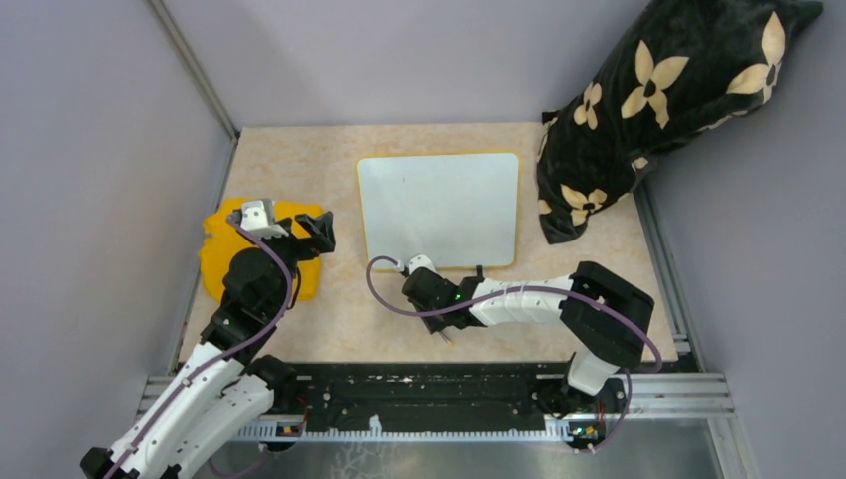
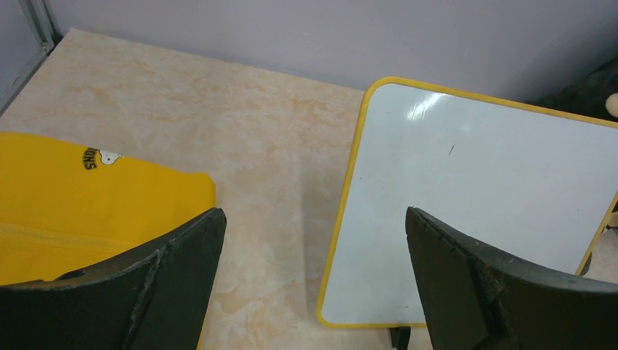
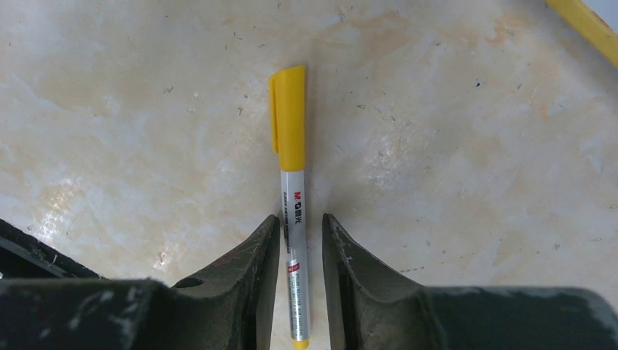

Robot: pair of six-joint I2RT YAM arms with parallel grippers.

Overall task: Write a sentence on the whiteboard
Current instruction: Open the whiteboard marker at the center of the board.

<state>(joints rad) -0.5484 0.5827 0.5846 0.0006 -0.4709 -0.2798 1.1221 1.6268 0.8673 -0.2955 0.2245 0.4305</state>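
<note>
The whiteboard (image 1: 439, 210) lies flat mid-table, white with a yellow rim; its near-left corner shows in the left wrist view (image 2: 474, 197), and a bit of rim in the right wrist view (image 3: 583, 22). Its face looks blank, with no sentence written on it. A marker (image 3: 289, 124) with a yellow cap and silver barrel lies on the table. My right gripper (image 3: 301, 219) straddles its barrel, jaws narrowly apart, with a gap on the right side. In the top view my right gripper (image 1: 431, 299) sits just in front of the board. My left gripper (image 1: 294, 235) (image 2: 313, 215) hangs wide open, holding nothing, left of the board.
A flat yellow cloth piece (image 1: 224, 264) (image 2: 73, 197) lies under the left arm at the table's left. A black pillow with cream flowers (image 1: 658, 110) leans at the back right. Grey walls close the table on three sides.
</note>
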